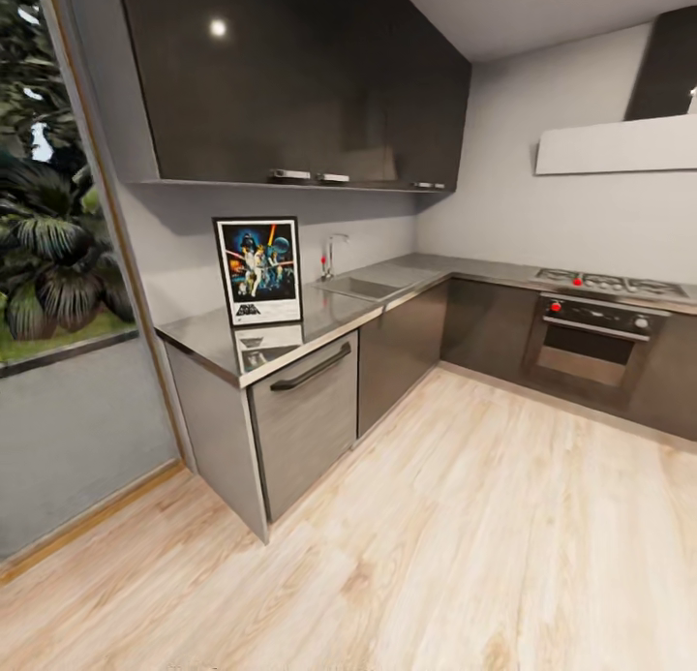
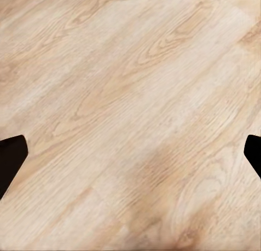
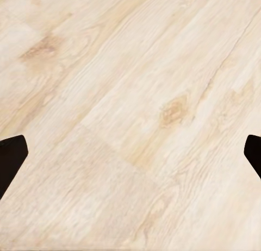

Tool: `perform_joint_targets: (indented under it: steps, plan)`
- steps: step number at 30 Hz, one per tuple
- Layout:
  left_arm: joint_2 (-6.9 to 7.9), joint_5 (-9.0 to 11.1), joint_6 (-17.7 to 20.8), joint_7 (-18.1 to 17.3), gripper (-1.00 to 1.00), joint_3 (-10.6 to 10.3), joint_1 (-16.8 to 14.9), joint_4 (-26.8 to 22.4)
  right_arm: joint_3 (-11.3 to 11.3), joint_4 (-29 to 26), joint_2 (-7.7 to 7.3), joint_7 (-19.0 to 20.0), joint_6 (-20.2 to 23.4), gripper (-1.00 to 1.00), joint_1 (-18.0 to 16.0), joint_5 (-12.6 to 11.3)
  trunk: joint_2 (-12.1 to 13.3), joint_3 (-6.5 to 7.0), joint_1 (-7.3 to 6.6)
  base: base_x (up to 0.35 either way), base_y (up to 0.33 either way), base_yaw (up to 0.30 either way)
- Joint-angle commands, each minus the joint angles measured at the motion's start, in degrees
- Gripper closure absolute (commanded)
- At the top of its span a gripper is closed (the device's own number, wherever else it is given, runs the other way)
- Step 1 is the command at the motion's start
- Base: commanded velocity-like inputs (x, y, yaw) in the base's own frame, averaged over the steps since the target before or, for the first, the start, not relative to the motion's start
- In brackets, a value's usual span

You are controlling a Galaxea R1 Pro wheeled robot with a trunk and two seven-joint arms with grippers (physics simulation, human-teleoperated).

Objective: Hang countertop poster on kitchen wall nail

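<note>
Floor [image 1: 465,555] of pale wood planks is the biggest thing I see from the head camera, spreading from the centre of the picture down to six o'clock with nothing standing on it between me and the cabinets. Next in size, the window [image 1: 58,264] runs along nine o'clock, palms and greenery behind it. Dark glossy wall cabinets [image 1: 290,80] hang from eleven to one o'clock. Below them the counter [image 1: 387,289] bends in an L from eight o'clock through the centre to three o'clock, over dark base cabinets [image 1: 402,351]. A grey dishwasher front [image 1: 305,419] with a black handle sits under its near end at about seven o'clock. The oven [image 1: 590,347] and hob [image 1: 610,284] with red knobs lie at three o'clock, under an extractor hood [image 1: 620,143] at two o'clock. The sink [image 1: 360,287] and its tap [image 1: 332,255] sit just left of centre.

The poster [image 1: 257,270] stands upright on the counter near ten o'clock, out from the back wall, only a small gap from the tap to its right; its reflection shows on the glossy top in front of it.

Through the wrist cameras, the left hand [image 2: 130,158] and the right hand [image 3: 130,158] each hang over bare floor planks, dark fingertips [image 2: 11,161] spread wide apart, empty.
</note>
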Motion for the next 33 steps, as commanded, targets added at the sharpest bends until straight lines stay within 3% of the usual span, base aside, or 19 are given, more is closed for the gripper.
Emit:
perform_joint_targets:
  steps: [1,21,27,33]
  plan:
    - [0.0,0.0,-0.1,0.0,-1.0,0.0,0.0,0.0,0.0,0.2,-0.01,-0.1,-0.2,-1.0,0.0,0.0,0.0,-0.06,-0.01,-0.12,0.277,0.244]
    - [0.0,0.0,-0.3,0.0,-1.0,0.1,0.0,0.0,0.0,0.7,0.0,-0.2,-0.2,-1.0,0.0,0.0,0.0,-0.56,-0.01,-0.056,0.29,0.269]
    - [0.0,0.0,-0.3,0.0,-1.0,0.1,0.0,0.0,0.1,0.7,0.14,-4.2,-0.2,-1.0,0.0,0.0,0.0,-0.73,-0.01,-0.001,0.306,0.273]
    - [0.0,0.0,-0.3,0.0,-1.0,0.1,0.0,0.0,0.2,0.8,0.24,-5.8,-0.2,-1.0,0.0,0.1,0.0,-0.9,-0.01,0.041,0.332,0.274]
